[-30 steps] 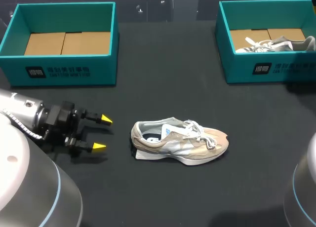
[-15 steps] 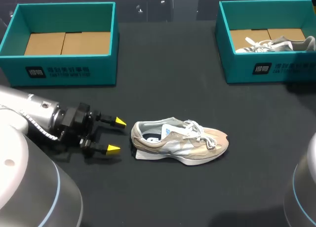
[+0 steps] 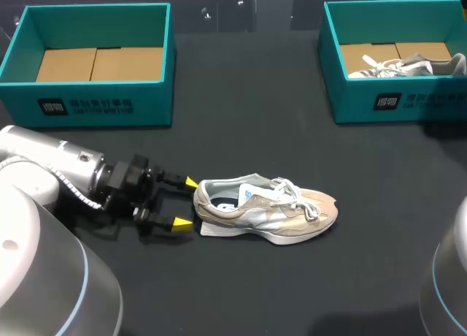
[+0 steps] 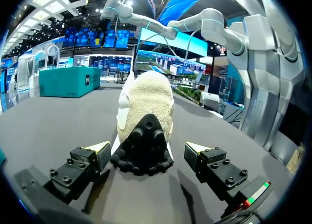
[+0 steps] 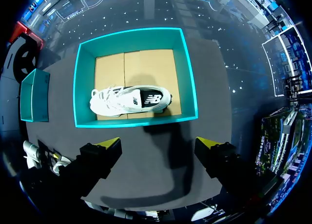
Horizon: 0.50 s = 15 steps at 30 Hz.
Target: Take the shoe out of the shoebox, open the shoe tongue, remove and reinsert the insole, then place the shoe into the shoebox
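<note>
Moved: left gripper has slid over the table toward the shoe; a second ago it was well apart, now its yellow tips reach the heel.
Left fingers: spread wide, one on either side of the heel, neither touching yet; kept low and level so they can close on the heel.
Shoe: out of its box, on its sole mid-table, heel toward my left arm, which is why I come in from that end.
Right gripper: wide and holding nothing, hanging above the right shoebox, where a second shoe lies; well apart from the work.
Left shoebox: cardboard floor showing.
Step, as I judge: pinning the heel to steady the shoe before the tongue is opened.
</note>
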Each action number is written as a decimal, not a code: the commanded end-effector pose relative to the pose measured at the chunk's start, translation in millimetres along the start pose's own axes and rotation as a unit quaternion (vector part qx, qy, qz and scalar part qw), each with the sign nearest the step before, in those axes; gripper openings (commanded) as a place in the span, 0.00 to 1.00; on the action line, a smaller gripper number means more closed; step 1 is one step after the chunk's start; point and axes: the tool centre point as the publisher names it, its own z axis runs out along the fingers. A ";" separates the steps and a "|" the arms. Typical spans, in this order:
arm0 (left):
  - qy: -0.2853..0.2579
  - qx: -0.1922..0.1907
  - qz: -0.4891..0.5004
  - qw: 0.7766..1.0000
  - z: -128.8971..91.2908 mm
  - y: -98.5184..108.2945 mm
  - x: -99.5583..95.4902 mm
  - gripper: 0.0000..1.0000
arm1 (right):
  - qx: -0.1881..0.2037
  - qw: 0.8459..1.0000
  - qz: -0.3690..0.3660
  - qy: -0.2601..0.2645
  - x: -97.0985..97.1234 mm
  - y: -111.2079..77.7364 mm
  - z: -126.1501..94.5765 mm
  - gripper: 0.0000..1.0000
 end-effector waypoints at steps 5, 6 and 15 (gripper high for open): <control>-0.005 0.002 -0.002 1.000 13.8 -0.2 2.3 1.00 | 0.000 1.000 0.000 0.000 0.2 -0.3 -0.2 1.00; -0.008 0.001 -0.001 1.000 15.1 -0.3 2.8 1.00 | 0.000 1.000 0.000 0.000 0.2 -0.3 -0.2 1.00; -0.034 0.012 -0.009 0.999 25.7 -2.4 -1.8 1.00 | 0.000 1.000 0.000 0.000 0.2 -0.3 -0.2 1.00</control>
